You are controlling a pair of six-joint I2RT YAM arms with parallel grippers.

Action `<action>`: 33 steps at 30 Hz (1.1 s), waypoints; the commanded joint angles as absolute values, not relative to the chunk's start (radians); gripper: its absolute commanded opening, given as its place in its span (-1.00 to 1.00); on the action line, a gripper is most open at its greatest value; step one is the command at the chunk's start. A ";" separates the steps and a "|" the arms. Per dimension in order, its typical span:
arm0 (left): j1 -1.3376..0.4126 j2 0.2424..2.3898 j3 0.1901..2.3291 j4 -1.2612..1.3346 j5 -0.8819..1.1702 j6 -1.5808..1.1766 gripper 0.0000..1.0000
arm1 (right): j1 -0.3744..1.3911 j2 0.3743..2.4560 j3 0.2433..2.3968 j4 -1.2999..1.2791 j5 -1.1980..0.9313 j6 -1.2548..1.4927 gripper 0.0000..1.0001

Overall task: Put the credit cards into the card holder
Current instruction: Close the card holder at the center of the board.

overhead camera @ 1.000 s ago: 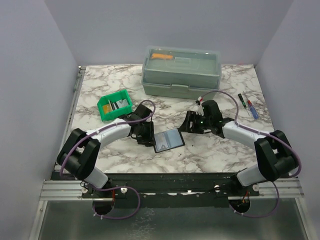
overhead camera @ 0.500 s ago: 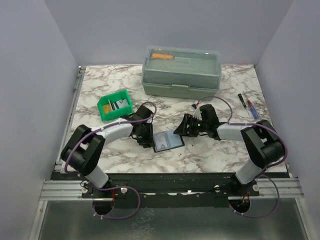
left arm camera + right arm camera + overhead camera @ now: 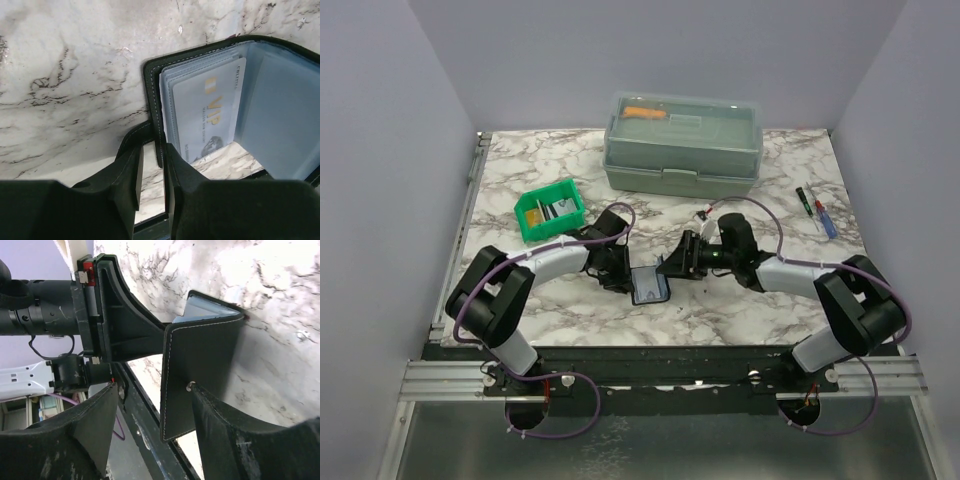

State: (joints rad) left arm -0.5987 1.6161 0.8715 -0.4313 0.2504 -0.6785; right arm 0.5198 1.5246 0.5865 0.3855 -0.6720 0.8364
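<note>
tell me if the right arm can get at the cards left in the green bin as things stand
Probably not right away. The green bin sits far left, beyond the left gripper, and the right gripper is busy at the card holder, its raised flap between the open fingers.

A white marble-patterned bench (image 3: 570,300) with dark grey veins fills the middle of the overhead view. Plain pale lavender walls (image 3: 650,50) close it in at the back and both sides. A metal rail frame (image 3: 450,378) runs along its near edge under even, soft light.

White-and-black arms (image 3: 545,263), purple cables (image 3: 582,235), black jaws
</note>
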 commanded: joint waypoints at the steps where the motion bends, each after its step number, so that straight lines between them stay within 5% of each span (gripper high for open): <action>1: -0.614 1.646 0.843 -0.364 0.248 -0.692 -0.45 | 0.569 1.555 0.624 0.428 -0.701 0.879 0.25; 4: -0.614 1.628 0.841 -0.371 0.253 -0.686 -0.40 | 0.613 1.623 0.643 0.488 -0.694 0.904 0.26; 12: -0.580 1.435 0.869 -0.529 0.241 -0.636 0.18 | 0.615 1.690 0.640 0.508 -0.716 0.899 0.26; 16: -0.553 1.395 0.893 -0.590 0.245 -0.619 0.23 | 0.615 1.713 0.669 0.470 -0.711 0.859 0.21; 25: -0.540 1.444 0.905 -0.608 0.245 -0.596 0.14 | 0.617 1.795 0.687 0.520 -0.728 0.875 -0.27; 33: -0.525 1.448 0.898 -0.584 0.265 -0.599 -0.32 | 0.626 1.819 0.702 0.473 -0.713 0.833 -0.66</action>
